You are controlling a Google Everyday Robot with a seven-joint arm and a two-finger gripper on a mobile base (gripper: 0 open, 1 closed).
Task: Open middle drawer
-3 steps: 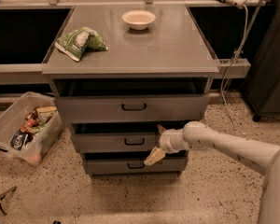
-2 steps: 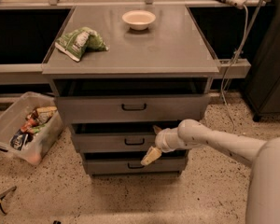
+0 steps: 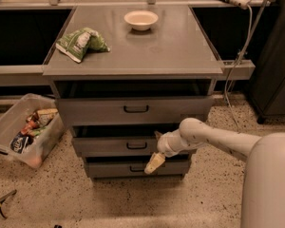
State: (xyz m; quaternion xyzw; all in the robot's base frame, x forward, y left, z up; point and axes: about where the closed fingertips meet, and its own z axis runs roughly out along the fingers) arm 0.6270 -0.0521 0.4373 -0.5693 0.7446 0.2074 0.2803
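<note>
Your gripper (image 3: 156, 149) sits against the right part of the middle drawer (image 3: 104, 147), just right of its black loop handle (image 3: 136, 146). Its fingers are spread apart, the pale one (image 3: 154, 163) hanging below the drawer front, and they hold nothing. The middle drawer lies between the top drawer (image 3: 95, 111) and the bottom drawer (image 3: 109, 169) of the grey cabinet (image 3: 171, 51).

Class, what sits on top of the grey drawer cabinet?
A white round bowl and a green crumpled bag, which hides anything beneath. The gripper hangs by the grey middle drawer.
</note>
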